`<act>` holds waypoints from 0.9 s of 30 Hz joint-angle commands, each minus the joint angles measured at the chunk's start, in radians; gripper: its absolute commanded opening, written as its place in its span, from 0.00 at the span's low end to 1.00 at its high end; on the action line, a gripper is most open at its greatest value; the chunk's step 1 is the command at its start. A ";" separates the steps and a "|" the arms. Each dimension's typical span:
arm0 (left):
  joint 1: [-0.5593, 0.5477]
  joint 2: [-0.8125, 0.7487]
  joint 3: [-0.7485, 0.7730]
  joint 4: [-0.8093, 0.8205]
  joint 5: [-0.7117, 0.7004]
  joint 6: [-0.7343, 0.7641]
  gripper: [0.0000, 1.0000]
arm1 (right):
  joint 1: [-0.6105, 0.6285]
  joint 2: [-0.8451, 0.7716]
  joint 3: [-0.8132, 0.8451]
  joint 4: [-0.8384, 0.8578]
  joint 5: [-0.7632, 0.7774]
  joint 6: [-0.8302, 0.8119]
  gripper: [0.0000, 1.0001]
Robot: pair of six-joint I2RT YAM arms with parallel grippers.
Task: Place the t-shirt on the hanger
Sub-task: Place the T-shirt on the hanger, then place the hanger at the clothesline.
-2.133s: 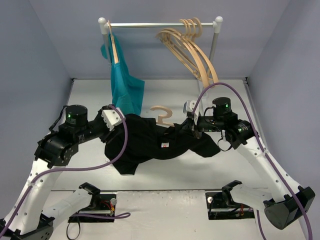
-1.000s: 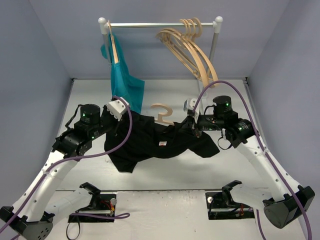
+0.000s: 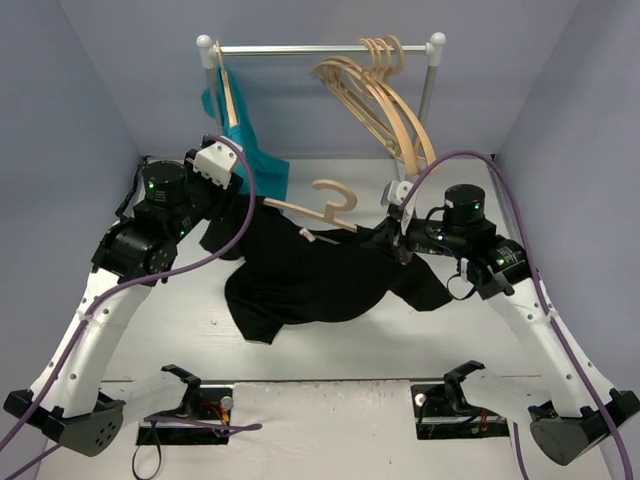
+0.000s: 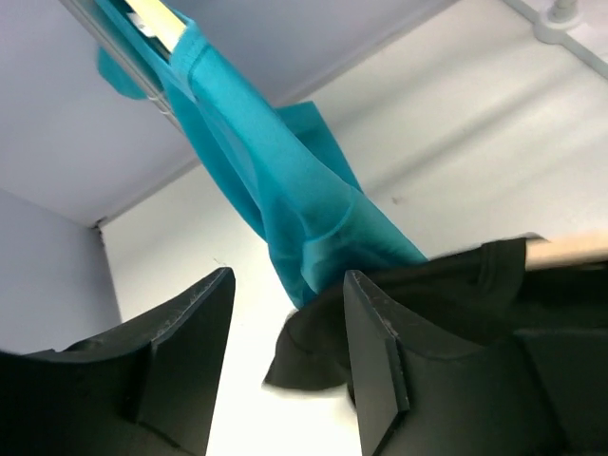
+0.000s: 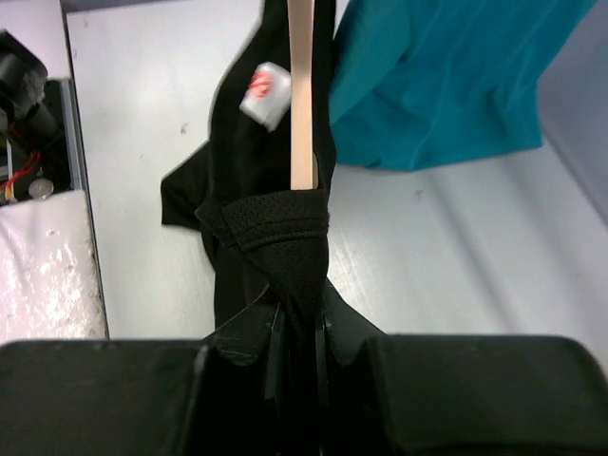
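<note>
The black t-shirt hangs over the pale wooden hanger, whose hook sticks up out of the neck. A white label shows inside the neck. My right gripper is shut on the shirt's right shoulder cloth, where the hanger arm ends, and holds it above the table. My left gripper is open at the shirt's left shoulder. In the left wrist view the gripper holds nothing. A black sleeve lies beyond its fingers, and the hanger's other end pokes out.
A teal garment hangs at the left of the metal rail, close behind my left gripper. It also shows in the left wrist view and the right wrist view. Several spare wooden hangers hang at the rail's right end.
My left gripper has risen and moved back toward the teal garment. The hanger with the black shirt has lifted and shifted toward the rail. The right gripper has kept its grip.
</note>
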 commanded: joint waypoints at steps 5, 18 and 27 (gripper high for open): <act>0.004 -0.071 0.155 -0.004 0.052 -0.053 0.47 | -0.007 -0.023 0.242 0.090 -0.021 0.034 0.00; 0.004 -0.252 0.165 -0.004 -0.029 -0.067 0.47 | -0.010 -0.095 0.380 0.107 0.247 0.114 0.00; 0.004 -0.261 0.072 -0.013 -0.026 -0.106 0.48 | -0.011 -0.256 0.179 0.081 0.457 0.155 0.00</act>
